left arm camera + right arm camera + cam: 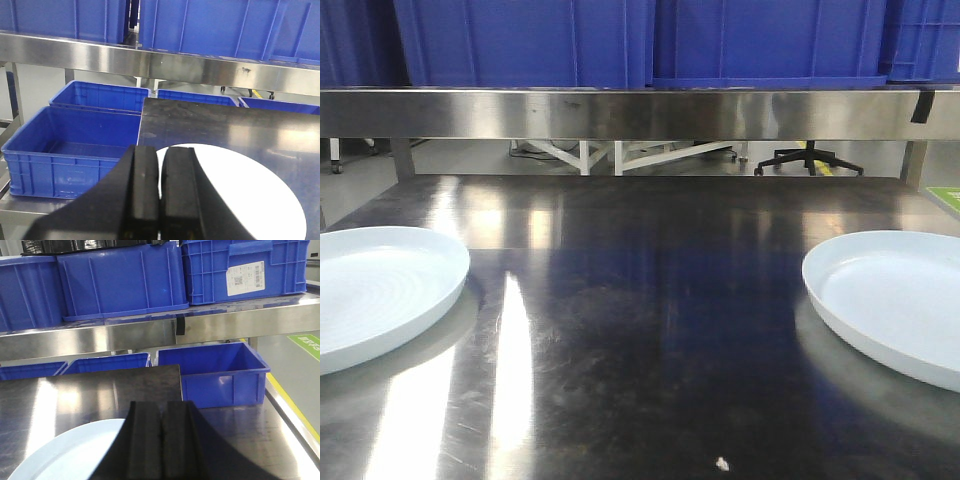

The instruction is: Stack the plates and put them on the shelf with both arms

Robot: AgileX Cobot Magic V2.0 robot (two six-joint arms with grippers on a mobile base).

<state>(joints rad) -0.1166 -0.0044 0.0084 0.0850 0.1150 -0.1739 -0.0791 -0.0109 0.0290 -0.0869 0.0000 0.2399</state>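
Scratched, dark reflective steel made up the desk (650, 380). At its left edge lay the left plate (380, 290), round, shallow and glossy, pale bluish-white with faint concentric rings. The matte black left tool (160, 152) hung above it, jaws pressed together on nothing. Behind ran the brushed stainless shelf (620, 112), bearing ribbed blue plastic crates (520, 40). At the desk's right edge sat the right plate (895, 300), below the right tool (161, 410), likewise closed and empty. One crate carried a white barcode label (246, 277), its print too small to read.
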